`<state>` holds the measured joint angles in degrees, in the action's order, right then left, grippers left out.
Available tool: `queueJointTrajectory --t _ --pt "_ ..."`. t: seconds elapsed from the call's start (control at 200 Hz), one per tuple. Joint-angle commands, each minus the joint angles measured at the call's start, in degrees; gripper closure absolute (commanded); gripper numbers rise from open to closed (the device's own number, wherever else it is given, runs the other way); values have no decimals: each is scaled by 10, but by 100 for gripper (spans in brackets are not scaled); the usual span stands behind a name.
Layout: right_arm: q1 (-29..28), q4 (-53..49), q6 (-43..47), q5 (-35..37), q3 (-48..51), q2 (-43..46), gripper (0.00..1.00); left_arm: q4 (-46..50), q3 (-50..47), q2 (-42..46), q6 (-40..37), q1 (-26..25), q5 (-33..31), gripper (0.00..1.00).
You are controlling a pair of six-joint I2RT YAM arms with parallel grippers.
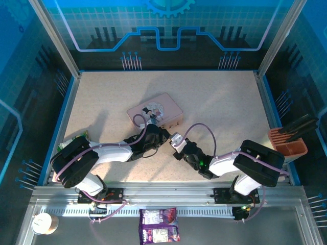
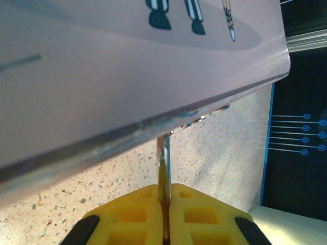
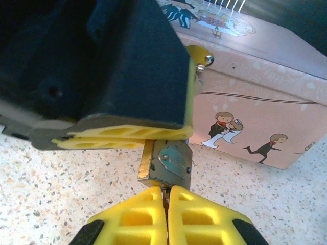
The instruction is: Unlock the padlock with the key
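While the left gripper (image 2: 164, 191) was clamped shut on the silver shackle (image 2: 163, 153) of the padlock (image 3: 166, 166) beside the pink tin (image 3: 255, 102), the right gripper (image 3: 167, 196), directly before the lock's brass body, pinched the key (image 3: 164, 192) at its underside.

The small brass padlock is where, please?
The padlock is mid right wrist view, beside the pink tin box, between left gripper above and right gripper below.

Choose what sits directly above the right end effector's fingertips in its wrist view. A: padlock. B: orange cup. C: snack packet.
A: the brass padlock sits at the shut tips of the right end effector, which pinch the key, in front of the pink tin.
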<state>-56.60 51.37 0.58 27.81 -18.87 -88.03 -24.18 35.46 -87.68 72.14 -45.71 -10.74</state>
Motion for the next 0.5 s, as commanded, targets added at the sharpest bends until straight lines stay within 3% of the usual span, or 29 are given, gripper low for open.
queueJointTrajectory --t 0.0,0.305,0.495 --pt "26 -25 -103 -35 -10 28 100 -50 3 26 -5 -13 13 100" --pt "96 -56 -319 -210 -15 42 100 -64 4 15 -4 -13 16 100" --pt "108 -32 -371 -239 -3 24 100 -67 4 9 -4 -13 20 100"
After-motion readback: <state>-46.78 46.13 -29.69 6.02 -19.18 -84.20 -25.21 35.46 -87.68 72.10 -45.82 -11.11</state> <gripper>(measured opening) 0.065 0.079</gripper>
